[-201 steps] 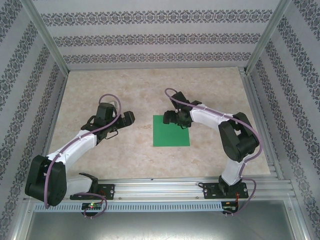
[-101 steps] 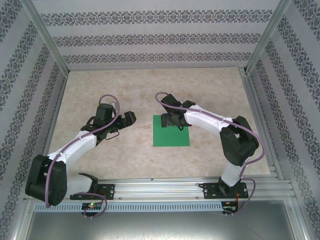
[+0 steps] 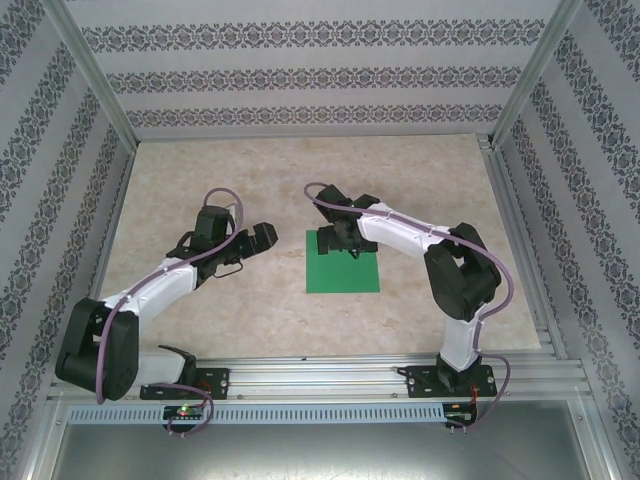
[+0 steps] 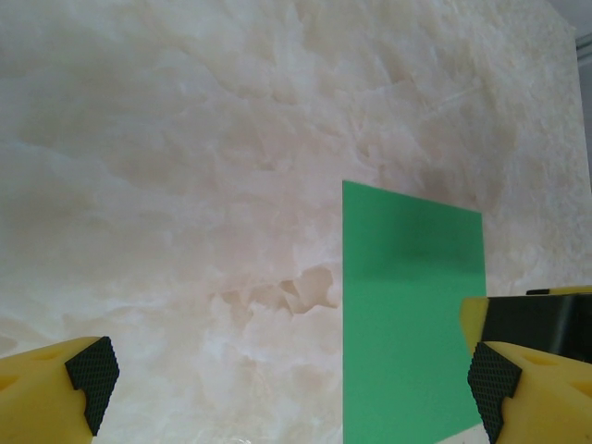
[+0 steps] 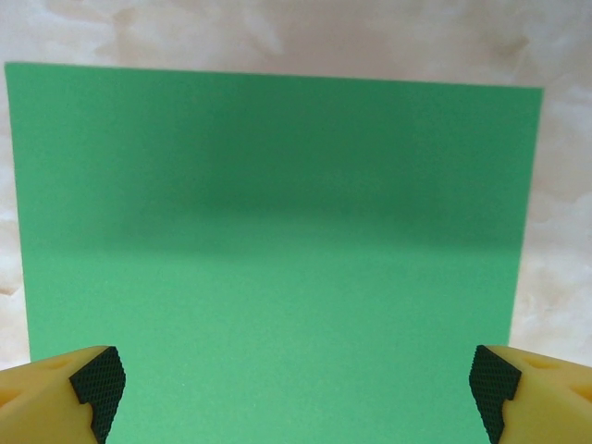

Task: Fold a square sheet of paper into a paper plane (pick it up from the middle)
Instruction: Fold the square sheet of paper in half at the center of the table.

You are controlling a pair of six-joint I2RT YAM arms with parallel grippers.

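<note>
Bright-green square sheet of paper (image 3: 343,270) lies flat on the pale marbled desk (image 3: 200,170), about mid-desk, ahead of the gap between the two arm bases.

Right white-and-black robot arm (image 3: 410,235) reaches in from the right; right jaws sit over the middle of the sheet's far part, at its far edge. In the right wrist view the sheet (image 5: 277,231) spans the gap between both fingers, with bare desk (image 5: 305,28) beyond its far edge.

Left white-and-black robot arm (image 3: 150,290) comes from the near left; left jaws are over bare desk, left of the sheet and apart from it. In the left wrist view the sheet (image 4: 407,305) lies right of centre, beside the right finger.
</note>
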